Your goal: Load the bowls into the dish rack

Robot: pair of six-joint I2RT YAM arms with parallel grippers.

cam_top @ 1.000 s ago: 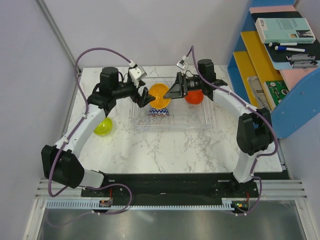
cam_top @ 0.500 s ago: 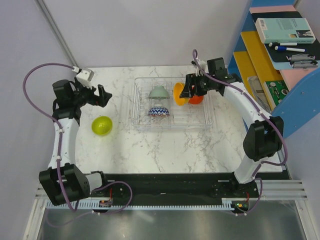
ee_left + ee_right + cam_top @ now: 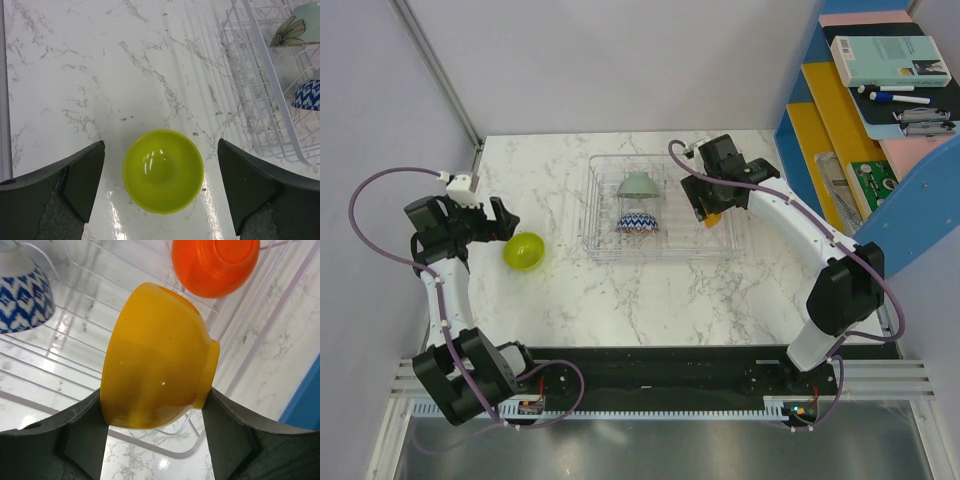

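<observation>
Lime green bowl (image 3: 163, 171), which we find upright on the counter (image 3: 75, 75) left of the dish rack (image 3: 257, 95), lies below and beyond the tips of the spread left pincer (image 3: 160, 145), while the right pincer (image 3: 155, 405) pinches the orange-yellow bowl (image 3: 155, 357).

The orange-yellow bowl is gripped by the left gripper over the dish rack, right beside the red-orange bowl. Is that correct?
Not quite. The right gripper, not the left one, is shut on the orange-yellow bowl. The right wrist view shows the bowl clamped between that gripper's fingers. The rest holds: the bowl is over the dish rack, beside the red-orange bowl.
</observation>
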